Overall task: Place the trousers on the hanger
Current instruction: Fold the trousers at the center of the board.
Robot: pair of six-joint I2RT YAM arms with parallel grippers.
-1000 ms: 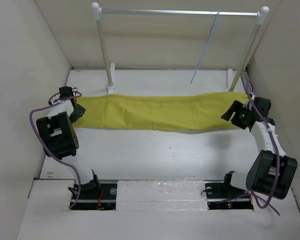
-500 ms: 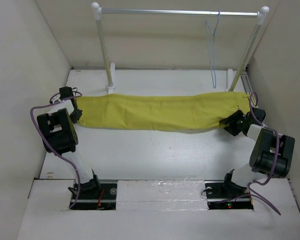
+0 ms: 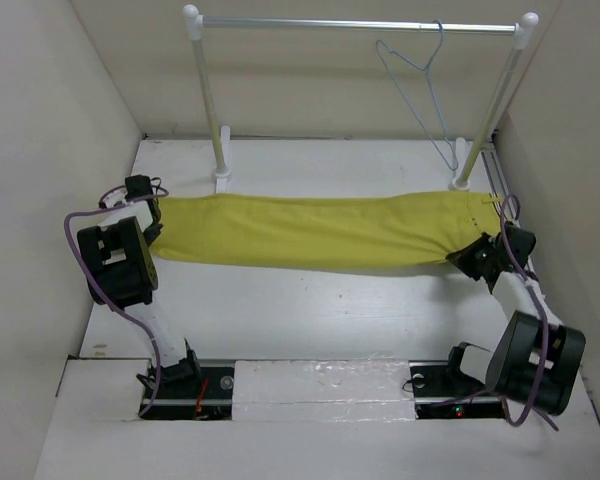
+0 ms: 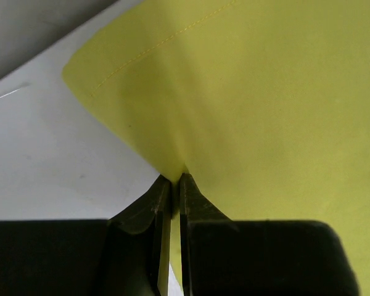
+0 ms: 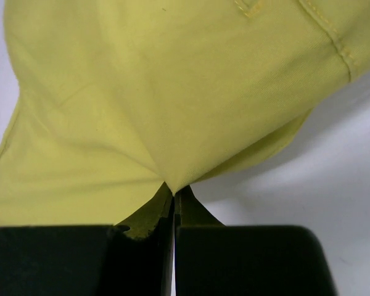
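Overhead, the jaws are too small to read. Wrist views show the left gripper (image 4: 174, 180) and right gripper (image 5: 174, 189) each clamped tight on an end of the trousers (image 3: 310, 232).

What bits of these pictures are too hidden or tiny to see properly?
- Left wrist view: how much cloth the left claw has pinched, hidden by its fingers.
- Right wrist view: the same for the right claw. Most of the trousers are cut off by the edges.
- Top view: both claw tips, too small and dark.
- Both wrist views: the hanger, out of frame.
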